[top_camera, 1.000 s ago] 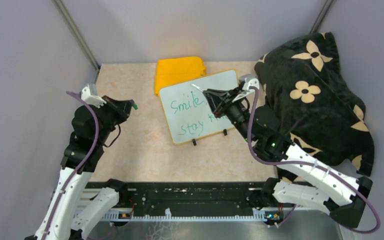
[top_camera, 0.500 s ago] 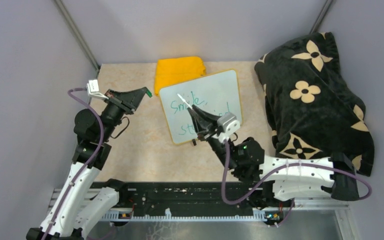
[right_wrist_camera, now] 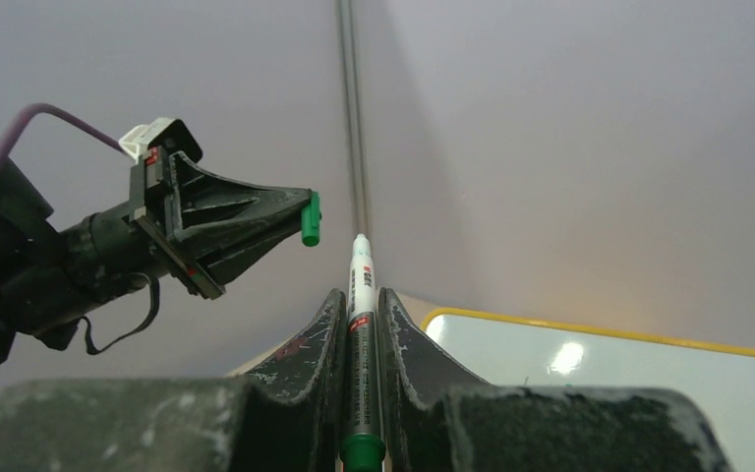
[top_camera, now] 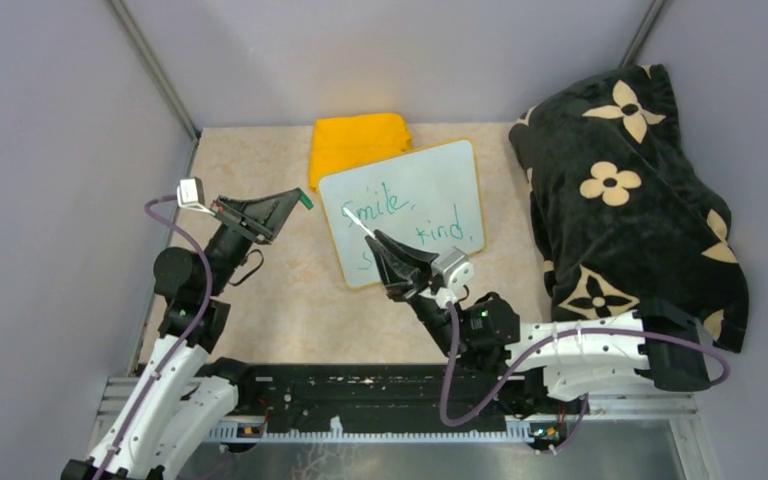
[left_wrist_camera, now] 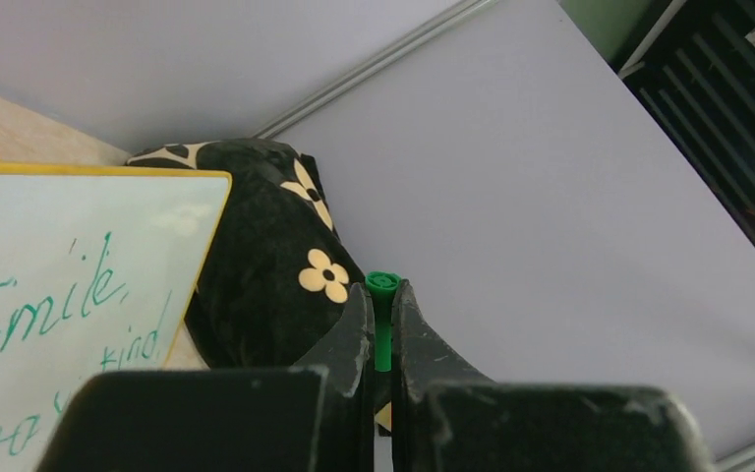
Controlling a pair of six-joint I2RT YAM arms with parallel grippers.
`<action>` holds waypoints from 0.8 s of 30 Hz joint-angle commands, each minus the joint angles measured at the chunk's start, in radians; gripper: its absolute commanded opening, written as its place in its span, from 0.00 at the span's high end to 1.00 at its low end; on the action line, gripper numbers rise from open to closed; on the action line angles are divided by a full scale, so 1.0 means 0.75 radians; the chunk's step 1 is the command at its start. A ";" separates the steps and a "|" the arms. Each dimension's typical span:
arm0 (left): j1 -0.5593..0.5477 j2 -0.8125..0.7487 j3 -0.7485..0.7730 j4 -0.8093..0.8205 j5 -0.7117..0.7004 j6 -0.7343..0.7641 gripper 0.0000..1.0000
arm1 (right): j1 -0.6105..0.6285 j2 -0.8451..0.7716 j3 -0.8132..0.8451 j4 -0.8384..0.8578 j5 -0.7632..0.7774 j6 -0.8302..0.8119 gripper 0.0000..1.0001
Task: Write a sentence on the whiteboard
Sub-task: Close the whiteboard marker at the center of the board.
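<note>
Top external view puts the whole matter in one small gap: the marker (top_camera: 358, 222) juts from the right gripper (top_camera: 376, 242) toward the upper left, and the green cap (top_camera: 304, 201) sits at the tip of the left gripper (top_camera: 294, 201), just beyond and to the left of the marker's far end, not touching it. The two arms reach toward each other over the table, the left nearer the cap's side, the right over the near-left corner of the whiteboard (top_camera: 445, 170).

Seen from the right wrist, the marker (right_wrist_camera: 361, 285) runs straight out along the fingers, which are pressed together on its barrel. The cap (right_wrist_camera: 310, 218) stands crosswise at the left gripper's point (right_wrist_camera: 290, 211), a little left of and above the marker's end. From the left wrist the fingers pinch the cap (left_wrist_camera: 382, 313) tight – which end of it is open I cannot tell.

The whiteboard stands tilted back on the table, just in front of a folded yellow cloth (top_camera: 357, 140) and beside a black flowered blanket (top_camera: 620, 190). The sentence (top_camera: 415, 215) in green reads "Smile," and "kind"; the word before "kind" is hidden under the right gripper. The writing looks finished, so capping seems next – that would need the cap's axis brought in line with the marker's.
</note>
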 commanded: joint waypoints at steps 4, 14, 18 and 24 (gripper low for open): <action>0.004 -0.075 -0.042 0.104 -0.018 -0.192 1.00 | 0.115 0.130 0.039 0.303 0.016 -0.147 1.00; 0.005 -0.083 -0.006 0.093 0.038 -0.267 1.00 | 0.153 0.259 0.089 0.455 -0.029 -0.209 1.00; 0.004 -0.080 -0.005 0.103 0.044 -0.290 1.00 | 0.155 0.312 0.105 0.541 -0.025 -0.268 1.00; 0.004 -0.079 0.016 0.099 0.039 -0.294 1.00 | 0.170 0.391 0.122 0.681 -0.021 -0.373 1.00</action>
